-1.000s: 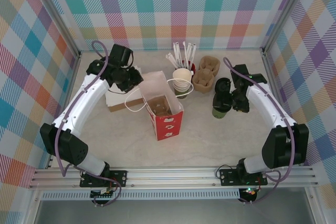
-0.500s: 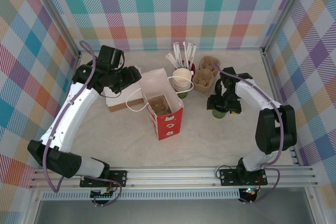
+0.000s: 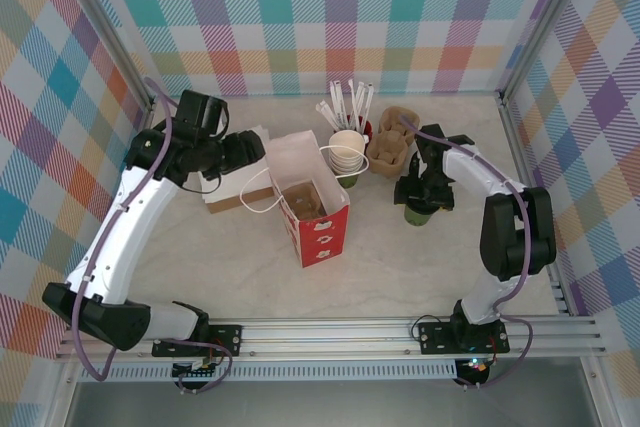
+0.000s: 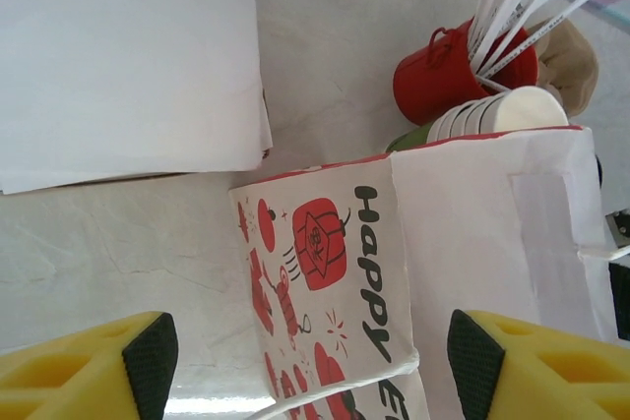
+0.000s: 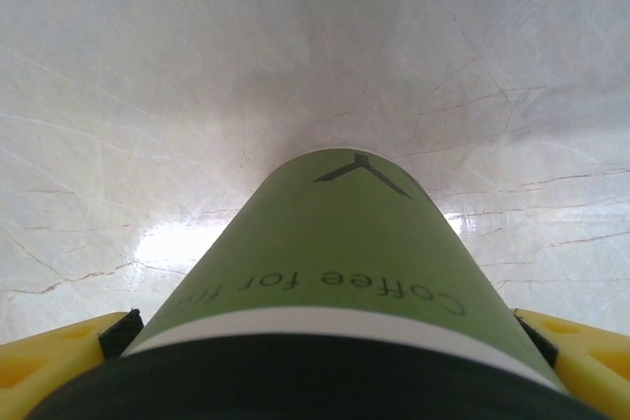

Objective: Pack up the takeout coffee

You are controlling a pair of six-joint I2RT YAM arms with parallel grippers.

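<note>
Two yellow fingers (image 5: 59, 351) of the right hand (image 5: 328, 331) flank the takeout coffee (image 5: 345, 243), one pad at each side of its wall just under the black lid (image 5: 295, 381). I cannot tell whether they are pressing on it. The cup stands upright on the table (image 5: 148, 56), directly between those fingers. It looks light and thin-walled (paper, probably smooth), so it would likely dent under a hard squeeze and slip under a weak one. The stiffest hold is probably high, near the lidded rim. Well off to that hand's side, the left hand (image 4: 310, 356) hangs spread wide and empty above the paper bag (image 4: 472, 204).
</note>
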